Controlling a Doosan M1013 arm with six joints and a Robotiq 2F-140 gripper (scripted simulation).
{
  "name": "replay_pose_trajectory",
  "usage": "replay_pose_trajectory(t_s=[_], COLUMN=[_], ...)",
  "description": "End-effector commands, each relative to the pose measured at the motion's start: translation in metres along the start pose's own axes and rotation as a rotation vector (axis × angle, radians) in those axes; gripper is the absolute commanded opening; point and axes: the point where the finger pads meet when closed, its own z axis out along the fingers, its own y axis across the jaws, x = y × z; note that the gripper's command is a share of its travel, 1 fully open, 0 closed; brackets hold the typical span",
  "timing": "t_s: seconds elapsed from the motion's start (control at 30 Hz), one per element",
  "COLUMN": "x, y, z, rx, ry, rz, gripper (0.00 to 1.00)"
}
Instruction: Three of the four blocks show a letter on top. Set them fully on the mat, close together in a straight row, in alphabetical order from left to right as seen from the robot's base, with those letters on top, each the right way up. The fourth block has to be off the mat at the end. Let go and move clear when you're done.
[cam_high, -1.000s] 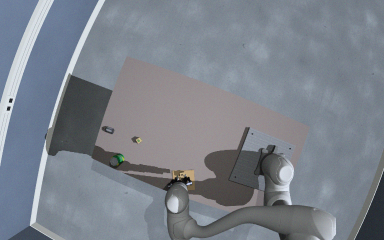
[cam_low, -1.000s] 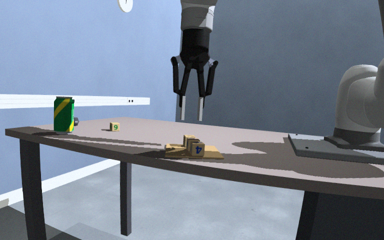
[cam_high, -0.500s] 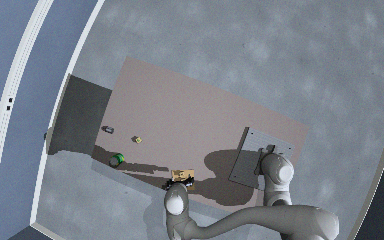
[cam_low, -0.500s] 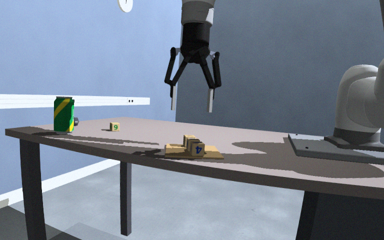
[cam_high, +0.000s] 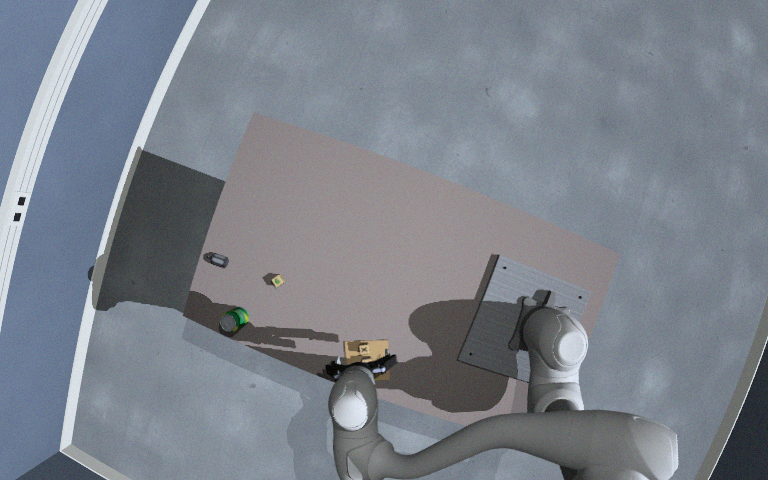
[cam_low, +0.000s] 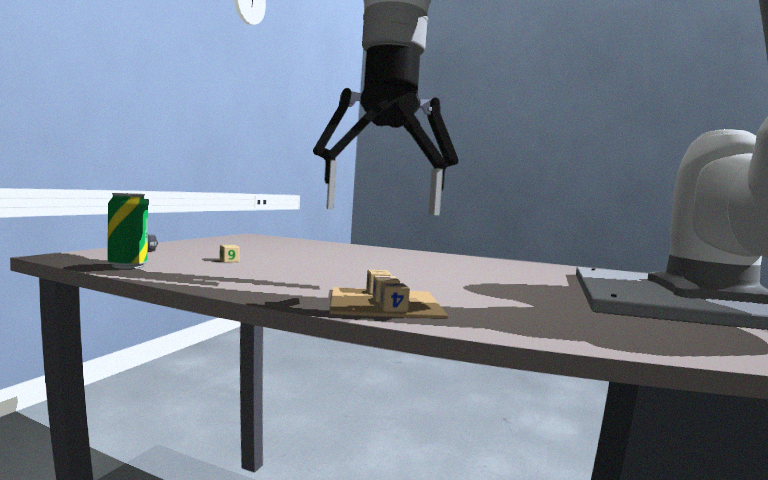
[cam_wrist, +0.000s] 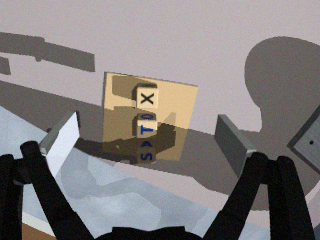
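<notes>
The robot's arm (cam_high: 509, 435) is light grey, thick and round like a fat pipe, with smooth round caps (cam_high: 350, 410) at its bends. Its foot (cam_low: 707, 277) has a dark grey ring and stands on a flat grey base plate (cam_high: 498, 271) with small black screw dots in the corners. The gripper (cam_low: 383, 196) is black, with thin black bars like spider legs and two flat pale grey fingers (cam_low: 435, 191).

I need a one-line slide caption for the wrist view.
Open hand above the tan mat, where blocks X, T and S form a row.
</notes>
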Motion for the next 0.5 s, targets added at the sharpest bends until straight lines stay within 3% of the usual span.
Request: replay_pose_trajectory(t_s=[0.0,0.23,0.47], x=[0.000,0.000,0.000], y=[0.000,0.000,0.000], z=[-0.001,-0.009,-0.037], rx=[0.001,0.001,0.001], ry=[0.000,0.000,0.000], rz=[0.000,0.000,0.000], gripper=[1.00,1.00,1.00])
